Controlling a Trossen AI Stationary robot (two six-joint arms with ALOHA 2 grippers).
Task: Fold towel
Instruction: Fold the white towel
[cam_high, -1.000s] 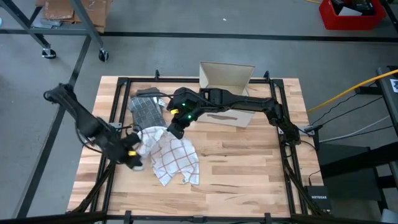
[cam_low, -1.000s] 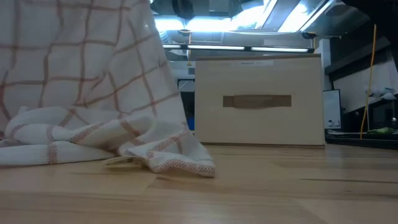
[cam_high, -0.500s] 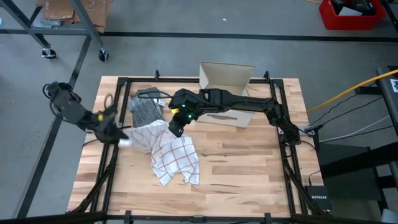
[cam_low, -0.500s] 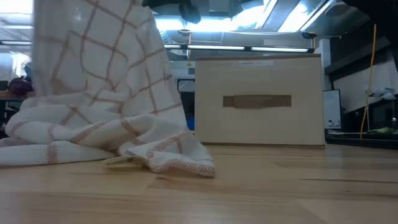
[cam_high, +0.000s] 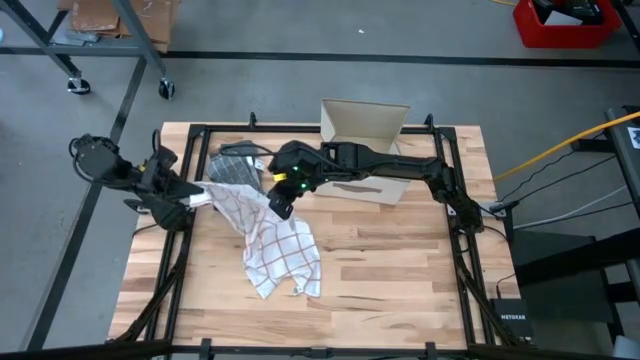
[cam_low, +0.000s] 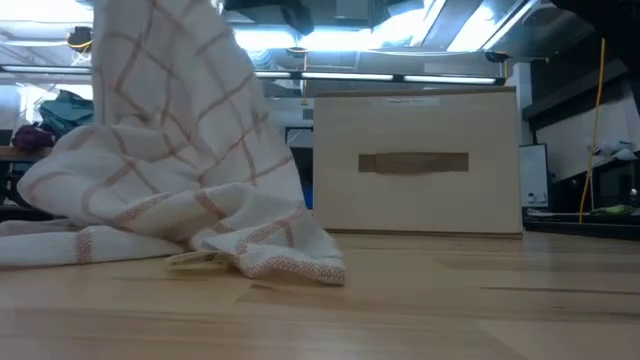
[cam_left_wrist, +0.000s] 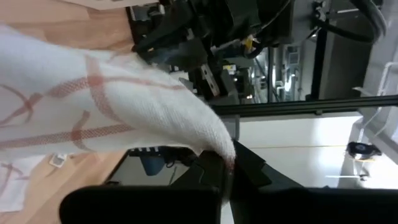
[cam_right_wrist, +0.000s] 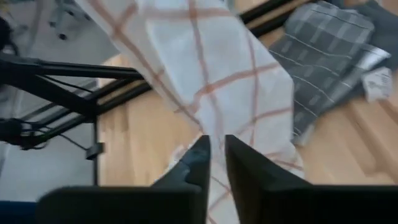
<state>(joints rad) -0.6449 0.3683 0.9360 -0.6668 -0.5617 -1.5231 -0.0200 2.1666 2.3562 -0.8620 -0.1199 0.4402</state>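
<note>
White towel (cam_high: 275, 240) (red-checked, crumpled) hanging from left gripper (cam_high: 192, 198) to the table, only the left fingers pinching it.

Two dark jointed arms, the right arm (cam_high: 380, 165) showing green lights.

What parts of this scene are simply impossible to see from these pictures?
- Low view: both arms, mostly out of frame above.
- High view: part of the pale wooden box, covered by the right arm.
- Right wrist view: grey plaid cloth, cut off by the edge.
</note>
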